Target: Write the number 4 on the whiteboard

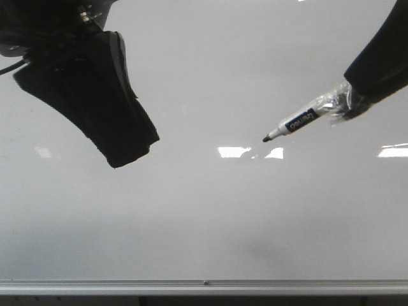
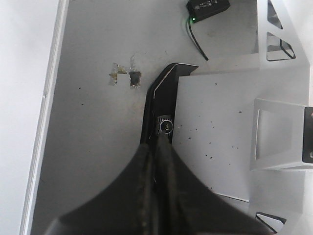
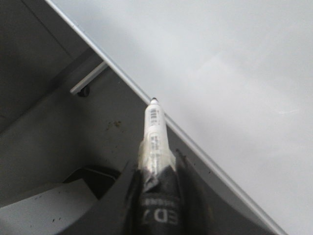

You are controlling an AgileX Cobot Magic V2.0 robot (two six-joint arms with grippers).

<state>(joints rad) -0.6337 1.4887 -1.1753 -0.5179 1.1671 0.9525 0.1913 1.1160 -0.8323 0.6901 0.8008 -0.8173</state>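
Front: glossy white-grey whiteboard [image 1: 204,217] w/ silver bottom rail is blank, no number 4 yet. Right gripper [image 1: 347,102] clamped on taped black-white marker [image 1: 293,124]; long axis slants down-left, tip near board centre, contact unclear.

Left wrist: left gripper [image 2: 159,147] fingers together, empty, idle.

Right wrist: marker tip points at board's edge rail; nothing in the way.
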